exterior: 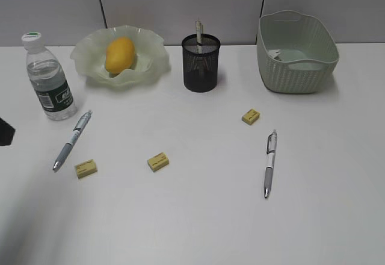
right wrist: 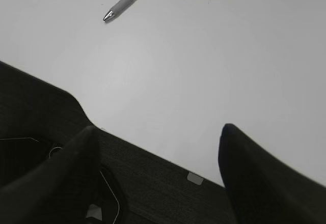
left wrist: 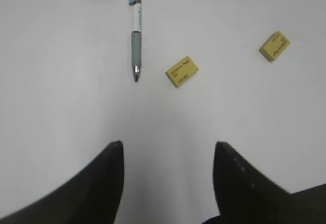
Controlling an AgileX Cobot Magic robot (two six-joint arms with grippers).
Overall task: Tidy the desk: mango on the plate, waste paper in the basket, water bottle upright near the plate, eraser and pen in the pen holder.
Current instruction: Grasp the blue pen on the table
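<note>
L gripper (left wrist: pixel 168 183) open, empty, R gripper (right wrist: pixel 158 178) open wider, empty

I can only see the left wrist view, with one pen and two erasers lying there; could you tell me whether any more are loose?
Observer: Yes, a third eraser lies in front of the basket.
Operator: Thank you. Is anything else loose on that side?
Observer: A second pen lies on the desk, nearer the camera than that eraser.
Operator: And how does the fruit stand, please?
Observer: The mango already sits on the plate.
</note>
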